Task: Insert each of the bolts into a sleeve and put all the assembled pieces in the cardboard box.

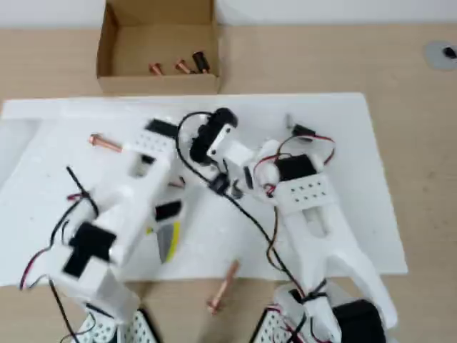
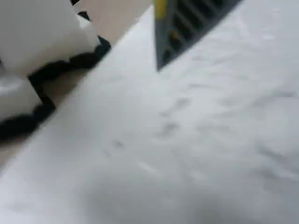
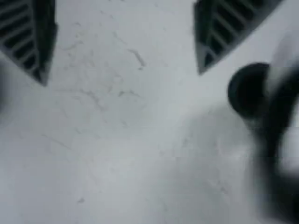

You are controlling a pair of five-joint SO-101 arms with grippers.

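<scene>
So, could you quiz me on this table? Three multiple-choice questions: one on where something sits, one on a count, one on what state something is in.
1. Where is the cardboard box?
A. On the bare table, beyond the far edge of the white mat
B. In the middle of the mat
C. Held up in the air by an arm

2. How many pieces lie inside the box?
A. None
B. Three
C. Six

3. How do the right arm's jaws stand in its own wrist view?
A. Shut on a bolt
B. Shut on a sleeve
C. Open, with bare mat between them

Answers:
1 A: the box stands on the tan wood past the mat's edge.
2 B: two small coppery pieces and a black one lie on its floor.
3 C: the two dark tips are wide apart with nothing between them.
</scene>
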